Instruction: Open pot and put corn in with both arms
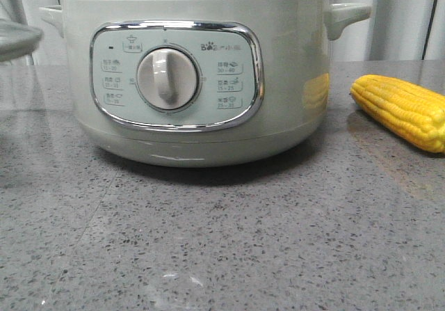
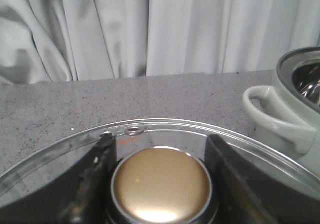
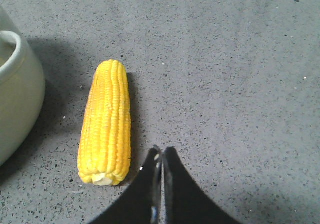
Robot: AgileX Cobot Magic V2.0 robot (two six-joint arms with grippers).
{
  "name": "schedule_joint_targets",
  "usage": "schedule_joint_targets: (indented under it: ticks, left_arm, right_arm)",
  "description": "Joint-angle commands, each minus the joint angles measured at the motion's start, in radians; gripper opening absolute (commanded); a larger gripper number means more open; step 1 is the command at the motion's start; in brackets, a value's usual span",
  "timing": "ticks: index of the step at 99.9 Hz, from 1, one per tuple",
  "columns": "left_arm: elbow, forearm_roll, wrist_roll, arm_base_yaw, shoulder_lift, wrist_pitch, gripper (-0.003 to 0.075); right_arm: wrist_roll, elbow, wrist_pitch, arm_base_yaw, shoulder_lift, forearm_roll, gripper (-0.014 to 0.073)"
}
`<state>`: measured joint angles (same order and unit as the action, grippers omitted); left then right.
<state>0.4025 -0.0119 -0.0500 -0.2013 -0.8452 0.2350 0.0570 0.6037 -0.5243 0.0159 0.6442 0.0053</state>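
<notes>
The pale-green pot (image 1: 195, 74) stands at the table's middle with its dial facing me; its top is open, and the left wrist view shows its steel inside and a side handle (image 2: 280, 115). My left gripper (image 2: 160, 140) is shut on the gold knob (image 2: 160, 184) of the glass lid (image 2: 165, 126) and holds it left of the pot; the lid's edge also shows in the front view (image 1: 14, 40). The yellow corn (image 1: 405, 110) lies on the table right of the pot. My right gripper (image 3: 162, 151) is shut and empty, just beside the corn's (image 3: 106, 121) cut end.
The grey speckled table (image 1: 222, 241) runs under everything. Pale curtains (image 2: 150, 28) hang behind it. In the right wrist view the pot's wall (image 3: 15, 98) is close beside the corn.
</notes>
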Motion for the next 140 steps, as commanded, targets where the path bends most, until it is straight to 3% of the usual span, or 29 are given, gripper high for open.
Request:
schedule_joint_targets:
  ticks: [1,23,47,109,118,140]
  left_arm:
    - [0.035,-0.008,-0.001,0.002,-0.057,0.185,-0.0020]
    - [0.035,-0.008,-0.001,0.002,-0.251,0.409,-0.0020]
    - [0.035,-0.008,-0.001,0.002,-0.408,0.558,-0.0020]
    - [0.035,-0.008,-0.001,0.002,-0.561,0.626,-0.0015]
    - [0.035,-0.008,-0.001,0.002,-0.566,0.623,0.0037]
    - [0.035,-0.008,-0.003,0.002,-0.570,0.615,0.0287]
  right_arm:
    - [-0.002,0.037,0.066,0.001,0.007,-0.005,-0.0064]
    - [-0.002,0.037,0.058,0.001,0.007,-0.005,-0.0064]
    - [-0.002,0.037,0.042,0.001,0.007,-0.005,-0.0064]
    - [-0.002,0.037,0.036,0.001,0.007,-0.005,-0.0064]
    - [-0.002,0.037,0.036,0.001,0.007,-0.005,-0.0064]
    - [-0.002,0.037,0.034,0.001,0.007,-0.005,-0.0064]
